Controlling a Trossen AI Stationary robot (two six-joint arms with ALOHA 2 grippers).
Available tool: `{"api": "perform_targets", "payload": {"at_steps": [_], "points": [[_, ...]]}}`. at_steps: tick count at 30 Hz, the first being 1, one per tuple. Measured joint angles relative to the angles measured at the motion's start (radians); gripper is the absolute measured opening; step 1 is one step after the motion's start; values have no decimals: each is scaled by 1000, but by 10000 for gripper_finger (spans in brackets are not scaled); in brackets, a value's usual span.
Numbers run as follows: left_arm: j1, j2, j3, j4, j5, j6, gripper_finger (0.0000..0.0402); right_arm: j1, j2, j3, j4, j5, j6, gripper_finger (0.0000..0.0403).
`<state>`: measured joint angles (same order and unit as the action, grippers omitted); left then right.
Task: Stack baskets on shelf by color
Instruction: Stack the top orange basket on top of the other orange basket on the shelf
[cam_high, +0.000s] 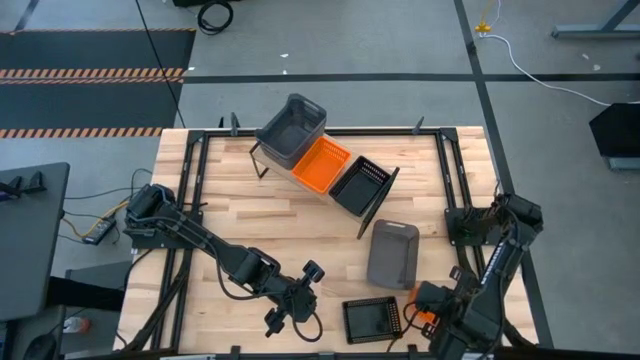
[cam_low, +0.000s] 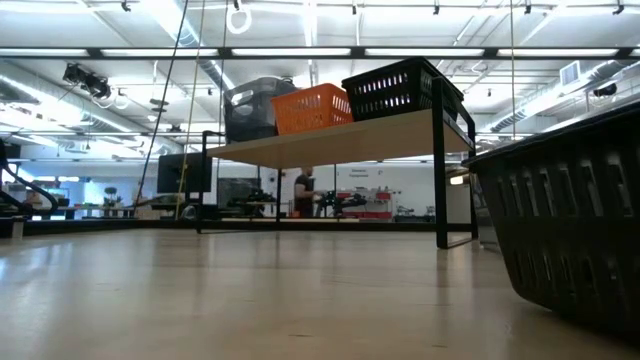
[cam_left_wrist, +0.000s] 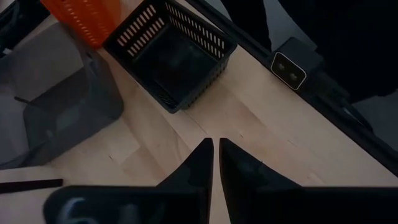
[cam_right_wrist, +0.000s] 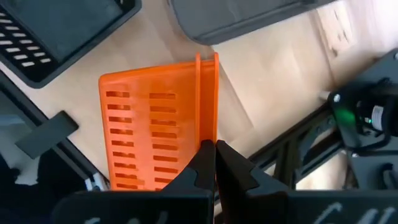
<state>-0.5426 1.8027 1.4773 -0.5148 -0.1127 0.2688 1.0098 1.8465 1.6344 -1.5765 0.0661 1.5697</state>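
The shelf stands at the table's far middle, carrying a grey basket, an orange basket and a black basket in a row. A second grey basket stands upright on the table, with a second black basket nearer the front edge. At the near right, my right gripper is shut on another orange basket. My left gripper hovers shut left of that black basket, holding nothing. My right gripper pinches the orange basket's rim edge between its two fingers. The fingers come from above, pointing steeply down. The basket hangs below them, turned on edge, with a slotted wall facing the wrist camera.
Black metal frame bars run along the table's sides. A small camera block sits at the near edge beyond the black basket. In the low view, a black basket fills the right foreground. Bare wood lies between the shelf and my left arm.
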Motion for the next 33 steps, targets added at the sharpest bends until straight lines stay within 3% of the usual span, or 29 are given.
{"api": "perform_targets", "payload": {"at_steps": [10, 17, 33], "points": [[-1, 0, 0, -8, 0, -23, 31, -65, 1, 43, 11, 9, -165, 10], [-1, 0, 0, -7, 0, -23, 33, -120, 1, 82, 8, 137, -263, 10], [-22, 0, 0, -43, -33, -46, 31, -267, 1, 109, 5, 152, -511, 10]]}}
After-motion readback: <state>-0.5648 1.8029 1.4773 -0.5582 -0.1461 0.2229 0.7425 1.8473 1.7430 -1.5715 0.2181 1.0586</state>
